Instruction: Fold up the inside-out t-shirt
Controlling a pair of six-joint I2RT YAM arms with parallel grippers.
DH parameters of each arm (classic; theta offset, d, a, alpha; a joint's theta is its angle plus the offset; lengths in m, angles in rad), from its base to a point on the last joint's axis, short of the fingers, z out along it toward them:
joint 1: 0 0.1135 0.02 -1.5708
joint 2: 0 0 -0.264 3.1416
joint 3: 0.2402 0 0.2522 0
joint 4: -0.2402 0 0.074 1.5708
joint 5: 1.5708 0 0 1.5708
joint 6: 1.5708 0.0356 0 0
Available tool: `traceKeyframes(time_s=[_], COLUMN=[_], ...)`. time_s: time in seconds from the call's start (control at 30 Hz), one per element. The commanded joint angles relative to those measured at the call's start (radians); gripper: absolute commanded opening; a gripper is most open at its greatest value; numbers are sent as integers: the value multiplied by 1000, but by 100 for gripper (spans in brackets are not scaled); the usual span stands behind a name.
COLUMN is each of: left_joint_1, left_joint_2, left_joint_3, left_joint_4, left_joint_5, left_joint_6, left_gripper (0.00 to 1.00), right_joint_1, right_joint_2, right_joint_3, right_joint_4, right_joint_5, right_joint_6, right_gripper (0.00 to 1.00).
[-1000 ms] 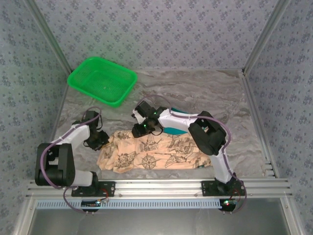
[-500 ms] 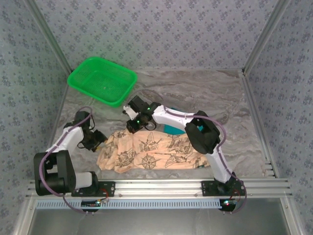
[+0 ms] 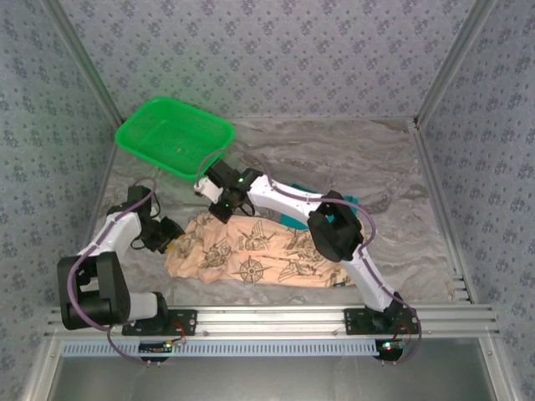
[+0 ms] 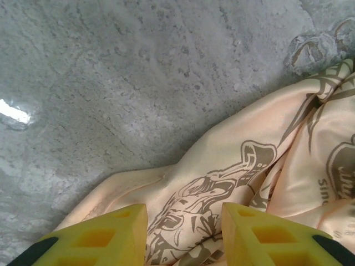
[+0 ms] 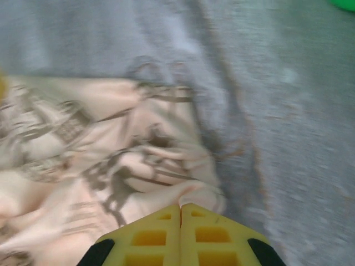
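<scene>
The inside-out t-shirt (image 3: 251, 255) lies crumpled across the near middle of the table, peach with dark compass prints. My right gripper (image 3: 222, 210) is at the shirt's far-left corner. In the right wrist view the right gripper (image 5: 181, 208) is shut, pinching a fold of the t-shirt (image 5: 111, 160). My left gripper (image 3: 173, 242) sits at the shirt's left edge. The left wrist view shows the left gripper (image 4: 184, 224) open, its yellow fingers (image 4: 111, 233) apart above the printed t-shirt (image 4: 238, 166), which lies rumpled beneath them.
A green plastic basket (image 3: 219, 153) stands at the back left, close behind the right gripper. A teal garment (image 3: 292, 220) peeks out under the right arm, behind the shirt. Bare grey marbled tabletop (image 3: 351, 159) stretches to the back right. Metal frame posts border the sides.
My right gripper has shut on the shirt's far edge and moved left and back, dragging that corner with it. My left gripper has opened and risen slightly.
</scene>
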Motion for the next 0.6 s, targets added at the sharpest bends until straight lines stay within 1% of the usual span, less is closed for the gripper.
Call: traceKeyframes(time_s=[0.0,0.03,0.07,0.1,0.23,0.33,0.4,0.47,0.57], left_joint_1=[1,1,1,1,4,7,6,-5,-60], left_joint_2=[15,28,43,55,81,88,101,118,124], left_joint_3=[37,42,49,54,88,121,146,182,242], left_joint_4=[11,10,6,7,17,18,18,12,-35], left_joint_5=[30,28,29,32,68,92,123,155,120], left_joint_6=[33,33,31,28,12,5,12,38,63], left_gripper=[41,41,40,39,39,40,41,43,46], right_joint_1=[50,51,54,57,59,55,38,3,-57], right_joint_2=[-83,-89,-86,-76,-1,-10,-51,-128,-251], right_joint_3=[-79,-94,-98,-88,7,3,-25,-112,-241], right_joint_4=[116,161,192,208,192,192,165,171,168], right_joint_5=[-190,-229,-250,-259,-382,-411,-372,-318,-173], right_joint_6=[5,70,127,171,307,336,333,337,344], right_gripper=[6,11,22,26,29,32,34,36,39])
